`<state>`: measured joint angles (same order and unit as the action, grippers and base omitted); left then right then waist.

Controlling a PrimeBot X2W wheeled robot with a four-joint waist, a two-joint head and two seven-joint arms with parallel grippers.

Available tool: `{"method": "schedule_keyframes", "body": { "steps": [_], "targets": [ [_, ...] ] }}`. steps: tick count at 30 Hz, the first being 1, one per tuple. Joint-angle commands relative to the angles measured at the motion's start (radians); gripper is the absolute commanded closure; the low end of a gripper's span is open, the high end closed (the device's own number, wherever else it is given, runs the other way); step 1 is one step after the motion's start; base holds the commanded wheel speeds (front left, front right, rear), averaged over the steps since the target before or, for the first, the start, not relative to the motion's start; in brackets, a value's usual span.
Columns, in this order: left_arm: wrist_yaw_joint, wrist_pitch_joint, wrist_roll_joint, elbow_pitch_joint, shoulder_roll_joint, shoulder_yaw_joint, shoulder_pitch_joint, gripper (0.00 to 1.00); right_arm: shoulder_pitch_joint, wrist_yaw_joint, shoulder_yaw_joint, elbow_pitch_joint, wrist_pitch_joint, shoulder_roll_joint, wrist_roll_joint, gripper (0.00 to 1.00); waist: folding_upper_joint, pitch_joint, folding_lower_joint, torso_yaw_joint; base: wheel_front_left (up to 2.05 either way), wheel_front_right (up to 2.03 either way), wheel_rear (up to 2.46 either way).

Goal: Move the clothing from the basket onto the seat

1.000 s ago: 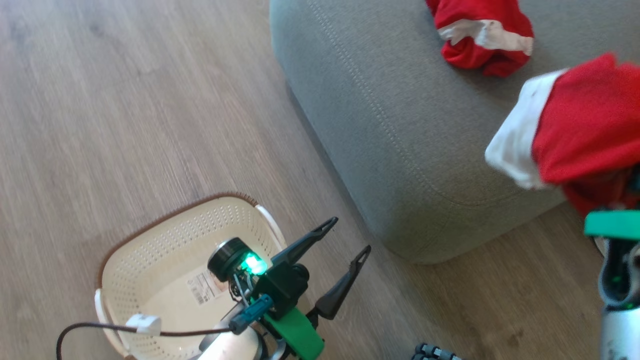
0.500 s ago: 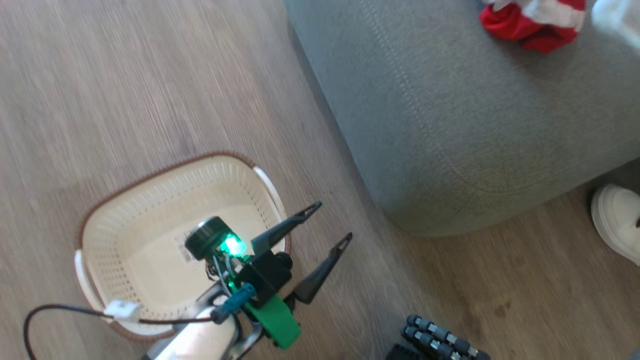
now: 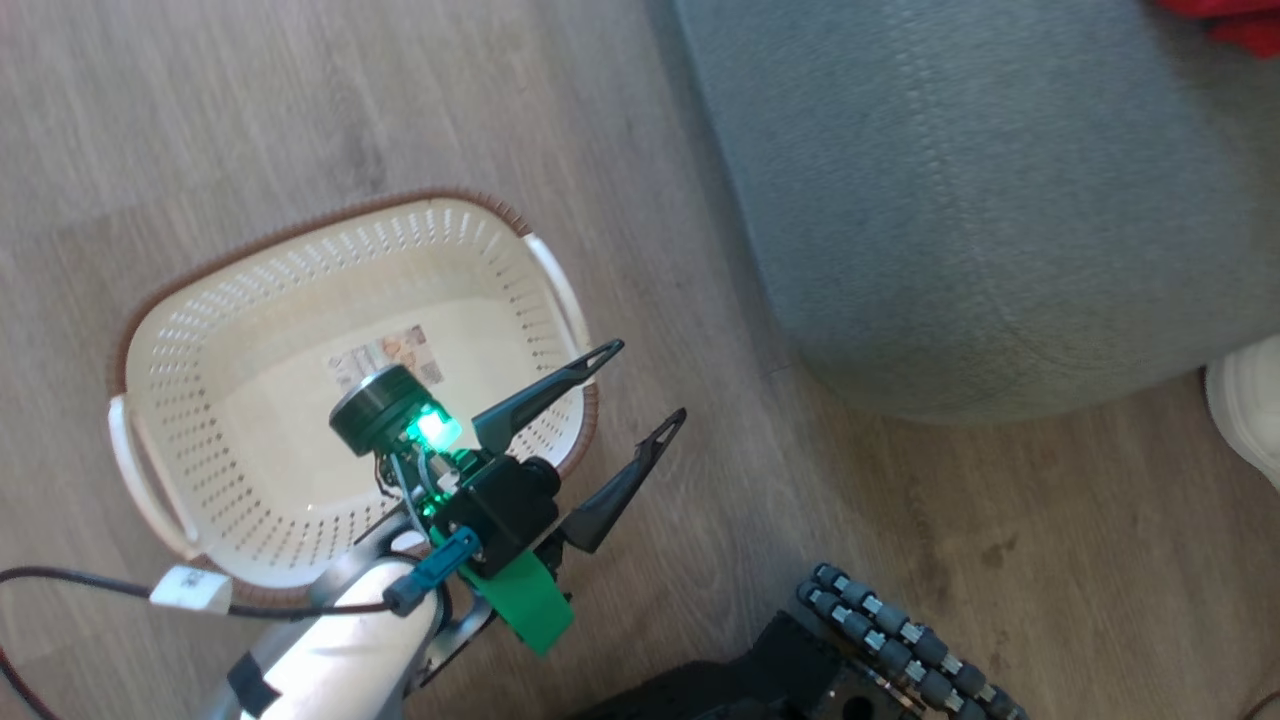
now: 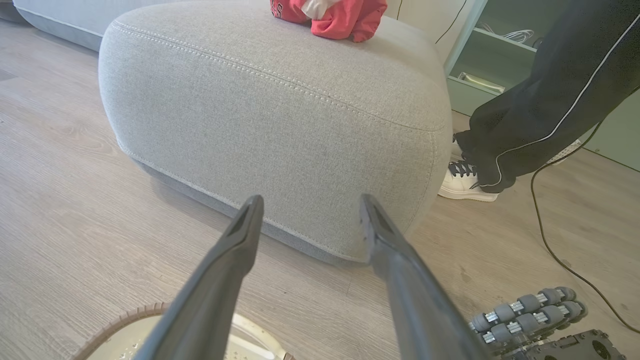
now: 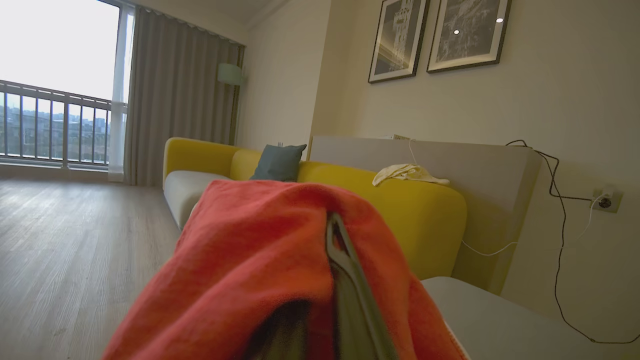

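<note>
Head camera panned since a second ago: basket (image 3: 200,340) slid toward centre, seat (image 3: 980,200) to the far right. Over the basket's right rim the left gripper (image 3: 648,379) hung wide open and empty, pointing at the seat. Out right, the right gripper (image 5: 334,225) was clamped on a red garment (image 5: 260,250). The second garment (image 4: 335,15) lay on the seat's far side. Seat was on the right, so the right gripper looked nearer; couldn't tell if it was over the cushion.

I count two pieces of clothing (image 4: 340,20), one basket (image 3: 250,300), one seat (image 4: 280,125), two framed pictures (image 5: 400,40) and one blue cushion (image 5: 278,162).
</note>
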<state>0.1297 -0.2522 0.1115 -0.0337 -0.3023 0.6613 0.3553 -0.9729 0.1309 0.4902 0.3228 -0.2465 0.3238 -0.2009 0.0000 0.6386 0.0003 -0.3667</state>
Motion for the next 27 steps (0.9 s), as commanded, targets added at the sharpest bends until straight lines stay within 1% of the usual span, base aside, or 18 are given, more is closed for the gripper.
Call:
{"method": "schedule_keyframes", "body": {
  "steps": [1, 6, 9, 10, 14, 19, 23, 25, 26, 27],
  "targets": [
    [0.001, -0.01, -0.009, 0.042, -0.011, -0.01, 0.017, 0.0, -0.035, 0.0, -0.001, 0.026, 0.004, 0.042, 0.029, 1.0, 0.0, 0.039, -0.0003, 0.035, 0.0, 0.0, 0.0],
    [0.001, -0.01, -0.007, 0.047, -0.009, -0.001, 0.045, 0.0, -0.083, 0.0, 0.019, 0.17, -0.004, 0.034, 0.091, 1.0, 0.0, 0.071, -0.0003, 0.073, 0.0, 0.0, 0.0],
    [0.001, -0.01, -0.005, 0.047, -0.003, -0.003, 0.053, 0.0, -0.088, 0.0, 0.019, 0.239, -0.01, 0.009, 0.118, 1.0, 0.0, 0.08, -0.0003, 0.088, 0.0, 0.0, 0.0],
    [0.001, -0.01, -0.005, 0.047, -0.003, -0.003, 0.053, 0.0, -0.088, 0.0, 0.019, 0.239, -0.01, 0.009, 0.118, 1.0, 0.0, 0.08, -0.0003, 0.088, 0.0, 0.0, 0.0],
    [0.001, -0.01, -0.002, 0.046, 0.006, -0.003, 0.059, 0.0, -0.07, 0.0, 0.014, 0.325, -0.014, -0.032, 0.151, 1.0, 0.0, 0.086, -0.0003, 0.101, 0.0, 0.0, 0.0],
    [0.001, -0.01, 0.001, 0.056, 0.01, 0.007, 0.071, 0.0, -0.046, 0.0, 0.026, 0.384, -0.015, -0.07, 0.211, 1.0, 0.0, 0.091, -0.0003, 0.11, 0.0, 0.0, 0.0],
    [0.001, -0.01, 0.001, 0.054, 0.009, 0.003, 0.072, 0.0, -0.04, 0.0, 0.045, 0.416, -0.015, -0.083, 0.237, 1.0, 0.0, 0.087, -0.0003, 0.11, 0.0, 0.0, 0.0],
    [0.001, -0.01, 0.001, 0.052, 0.01, 0.003, 0.071, 0.0, -0.037, 0.0, 0.045, 0.411, -0.015, -0.084, 0.249, 1.0, 0.0, 0.082, -0.0003, 0.108, 0.0, 0.0, 0.0],
    [0.001, -0.01, 0.001, 0.051, 0.011, 0.003, 0.07, 0.0, -0.036, 0.0, 0.048, 0.401, -0.015, -0.085, 0.253, 0.71, 0.0, 0.079, -0.0003, 0.107, 0.0, 0.0, 0.0],
    [0.001, -0.01, 0.002, 0.05, 0.012, 0.003, 0.07, 0.0, -0.033, 0.0, 0.05, 0.394, -0.015, -0.088, 0.256, 0.0, 0.0, 0.074, -0.0003, 0.105, 0.0, 0.0, 0.0]
  ]
}}
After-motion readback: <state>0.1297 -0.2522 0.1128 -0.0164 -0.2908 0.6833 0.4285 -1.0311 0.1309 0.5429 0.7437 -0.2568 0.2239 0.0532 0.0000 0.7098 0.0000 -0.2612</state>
